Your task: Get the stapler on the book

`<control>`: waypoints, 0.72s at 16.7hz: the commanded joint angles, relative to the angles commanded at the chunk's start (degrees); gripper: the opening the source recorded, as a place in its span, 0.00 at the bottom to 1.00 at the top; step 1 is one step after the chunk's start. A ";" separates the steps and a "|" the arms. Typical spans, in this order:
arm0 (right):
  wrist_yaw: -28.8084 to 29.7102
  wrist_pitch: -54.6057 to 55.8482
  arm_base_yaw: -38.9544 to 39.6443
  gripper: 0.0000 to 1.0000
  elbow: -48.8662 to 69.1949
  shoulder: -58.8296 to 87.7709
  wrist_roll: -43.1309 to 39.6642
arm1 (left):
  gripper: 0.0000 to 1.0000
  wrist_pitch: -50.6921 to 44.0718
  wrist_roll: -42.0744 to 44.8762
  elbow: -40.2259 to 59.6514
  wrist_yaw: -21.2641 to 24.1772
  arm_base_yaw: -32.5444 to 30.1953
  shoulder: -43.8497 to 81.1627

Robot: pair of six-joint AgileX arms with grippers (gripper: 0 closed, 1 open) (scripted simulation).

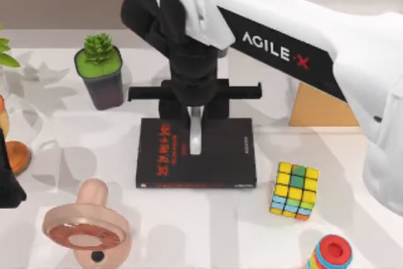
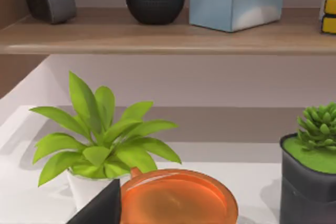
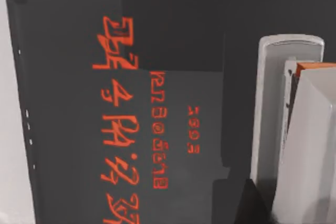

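Note:
The black book (image 1: 220, 162) with red lettering lies flat in the middle of the table. My right gripper (image 1: 195, 108) hangs over the book's far edge, pointing down. The pale grey stapler (image 1: 196, 133) sticks out from under the gripper toward the book's centre. In the right wrist view the stapler (image 3: 273, 124) lies along the cover (image 3: 68, 145), right of the red letters, with a dark finger (image 3: 236, 205) against its side. The gripper looks shut on the stapler. My left arm (image 1: 9, 184) stays parked at the table's left edge.
A succulent in a black pot (image 1: 99, 74) stands left of the gripper. A colour cube (image 1: 295, 190) sits right of the book, a striped ring toy (image 1: 330, 253) at the front right. A pink round object (image 1: 88, 231) lies front left, an orange dish (image 1: 14, 155) far left.

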 joint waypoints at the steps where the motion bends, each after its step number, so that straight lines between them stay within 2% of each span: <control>1: 0.00 0.50 0.01 0.00 -0.47 -0.01 -0.05 | 1.00 0.00 0.00 0.00 0.00 0.00 0.00; 12: 0.11 6.21 0.01 0.00 -5.97 0.40 -0.22 | 1.00 0.00 0.00 0.00 0.00 0.00 0.00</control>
